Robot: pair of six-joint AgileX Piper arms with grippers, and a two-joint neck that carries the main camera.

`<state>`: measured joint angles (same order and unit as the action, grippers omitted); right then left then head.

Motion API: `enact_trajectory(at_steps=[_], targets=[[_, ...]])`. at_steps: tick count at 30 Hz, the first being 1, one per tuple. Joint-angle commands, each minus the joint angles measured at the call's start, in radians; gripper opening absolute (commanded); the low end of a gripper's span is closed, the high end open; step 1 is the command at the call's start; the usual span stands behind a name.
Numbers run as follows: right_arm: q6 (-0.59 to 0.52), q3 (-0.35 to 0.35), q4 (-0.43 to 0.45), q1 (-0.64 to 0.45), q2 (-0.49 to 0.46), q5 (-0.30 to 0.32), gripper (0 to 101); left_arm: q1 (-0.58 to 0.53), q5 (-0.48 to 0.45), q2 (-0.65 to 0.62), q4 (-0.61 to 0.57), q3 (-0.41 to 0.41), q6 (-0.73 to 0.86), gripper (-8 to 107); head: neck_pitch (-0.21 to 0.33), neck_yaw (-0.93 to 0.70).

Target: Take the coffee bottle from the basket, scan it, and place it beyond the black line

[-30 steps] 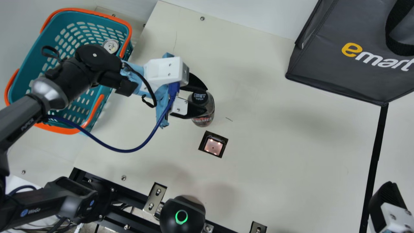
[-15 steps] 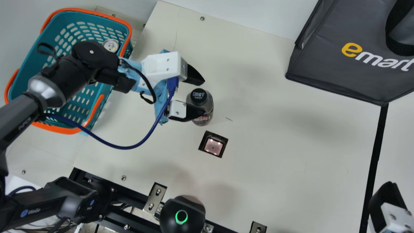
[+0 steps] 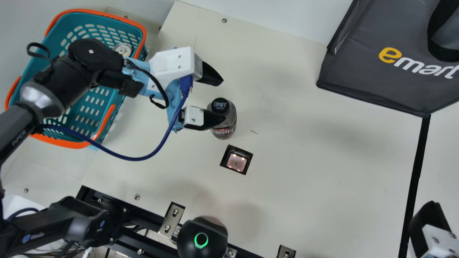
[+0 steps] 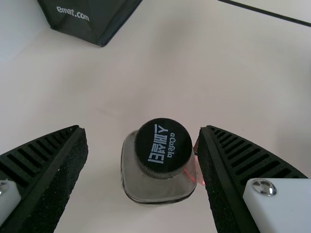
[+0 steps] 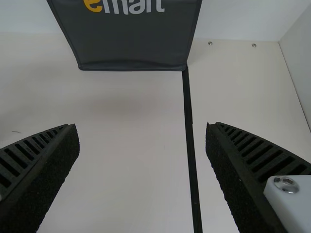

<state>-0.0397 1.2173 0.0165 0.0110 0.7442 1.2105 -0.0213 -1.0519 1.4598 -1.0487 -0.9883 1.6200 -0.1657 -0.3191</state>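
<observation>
Overall, a cream table [image 3: 315, 179] spreads under everything, with a dark grey shopping bag [image 3: 358, 75] at its far side and a teal basket with orange handles [image 3: 140, 32] to the left. The left gripper [image 3: 223, 100] is spread wide, and the right gripper [image 3: 428, 222], by the black line [image 3: 417, 172], is wide too. Upright on the table, on the basket's side of that line, the coffee bottle [image 3: 230, 123] sits between the left gripper's fingers, closer to the one on the scanner's side; whether they touch, I can't tell. Near the bottle is the lit scanner window [image 3: 236, 162].
</observation>
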Motion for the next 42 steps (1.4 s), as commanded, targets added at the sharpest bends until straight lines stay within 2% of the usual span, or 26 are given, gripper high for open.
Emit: enact_trajectory(at_steps=[1, 27, 42], targets=[[0.000, 0.000, 0.000, 0.000, 0.000, 0.000, 91, 0.005, -0.006, -0.010, 0.001, -0.003, -0.013, 90, 0.027, -0.002], [0.000, 0.000, 0.000, 0.000, 0.000, 0.001, 91, 0.136, -0.011, -0.217, 0.019, 0.011, -0.221, 90, 0.027, -0.002], [0.000, 0.000, 0.000, 0.000, 0.000, 0.001, 91, 0.213, 0.051, -0.318, 0.057, 0.013, -0.346, 90, 0.027, -0.002]])
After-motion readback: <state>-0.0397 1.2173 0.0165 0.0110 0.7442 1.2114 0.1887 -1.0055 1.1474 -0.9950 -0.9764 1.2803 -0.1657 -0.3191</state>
